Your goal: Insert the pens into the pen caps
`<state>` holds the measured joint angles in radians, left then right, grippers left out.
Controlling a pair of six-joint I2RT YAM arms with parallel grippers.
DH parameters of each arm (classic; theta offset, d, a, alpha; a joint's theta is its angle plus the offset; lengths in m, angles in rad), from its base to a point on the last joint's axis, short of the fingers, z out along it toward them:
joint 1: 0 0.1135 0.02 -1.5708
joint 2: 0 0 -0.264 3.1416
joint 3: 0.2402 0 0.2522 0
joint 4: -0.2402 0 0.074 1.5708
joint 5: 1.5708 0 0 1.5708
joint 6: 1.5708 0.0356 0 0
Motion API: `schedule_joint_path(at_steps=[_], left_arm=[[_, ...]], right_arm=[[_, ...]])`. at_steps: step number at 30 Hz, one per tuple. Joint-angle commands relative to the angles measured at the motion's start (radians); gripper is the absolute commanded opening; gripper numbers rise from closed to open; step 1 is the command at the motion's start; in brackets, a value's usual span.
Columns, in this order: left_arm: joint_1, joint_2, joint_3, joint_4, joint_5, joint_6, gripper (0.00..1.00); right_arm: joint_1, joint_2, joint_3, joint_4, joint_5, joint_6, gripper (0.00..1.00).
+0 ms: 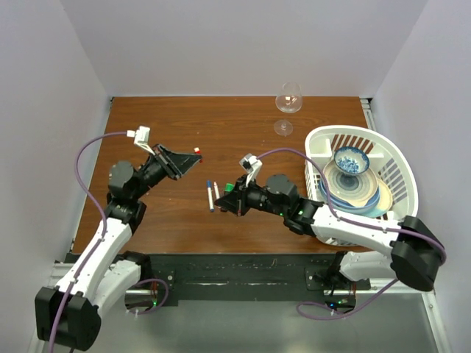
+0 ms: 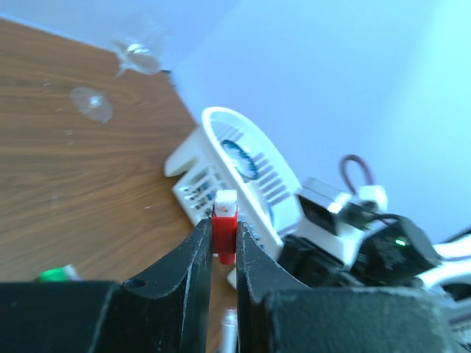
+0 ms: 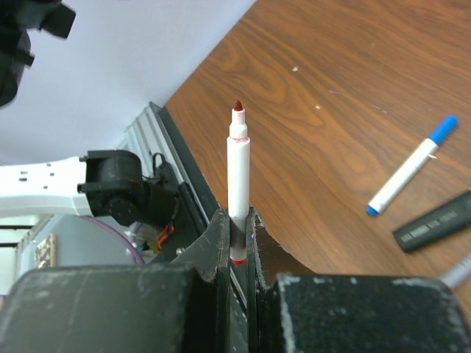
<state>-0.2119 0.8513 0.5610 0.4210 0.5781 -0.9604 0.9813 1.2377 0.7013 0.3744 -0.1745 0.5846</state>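
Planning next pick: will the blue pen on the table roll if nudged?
Likely rolls: the blue pen looks round and slim, lying flat on the smooth wood table. Probably light and stiff: short, plastic-looking barrel. Its cap looks slightly wider, so it may roll in a curve.

The red cap [image 2: 224,223], a tiny plastic piece with a white end showing at 12 o'clock, is pinched between the jaws of the left gripper [image 2: 223,229], clear of the wood. The red-tipped white pen [image 3: 238,168] is uncapped and clamped near its tail in the right gripper [image 3: 237,219], its tip pointing to 12 o'clock in the wrist view. At 3 o'clock of it, a blue-capped white pen [image 3: 411,168] lies flat on the table, cap end toward 1 o'clock. A black marker [image 3: 434,229] lies just beside that at 4 o'clock, and a thin grey pen [image 3: 458,268] is cut off by the frame edge. A green cap [image 1: 229,187] sits at 1 o'clock of the lying pens.
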Motion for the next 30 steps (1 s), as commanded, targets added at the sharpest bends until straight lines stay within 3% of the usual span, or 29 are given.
schedule_joint_path(at_steps=[1,8,30], left_arm=[[-0.021,-0.083,-0.041,0.162,0.043,-0.100,0.00],[-0.023,-0.143,-0.105,0.153,0.035,-0.106,0.00],[-0.032,-0.107,-0.128,0.140,0.075,-0.086,0.00]], right_arm=[[0.023,0.043,0.076,0.173,-0.010,0.031,0.00],[0.042,0.083,0.115,0.170,0.009,0.018,0.00],[0.048,0.111,0.171,0.141,0.024,0.015,0.00]])
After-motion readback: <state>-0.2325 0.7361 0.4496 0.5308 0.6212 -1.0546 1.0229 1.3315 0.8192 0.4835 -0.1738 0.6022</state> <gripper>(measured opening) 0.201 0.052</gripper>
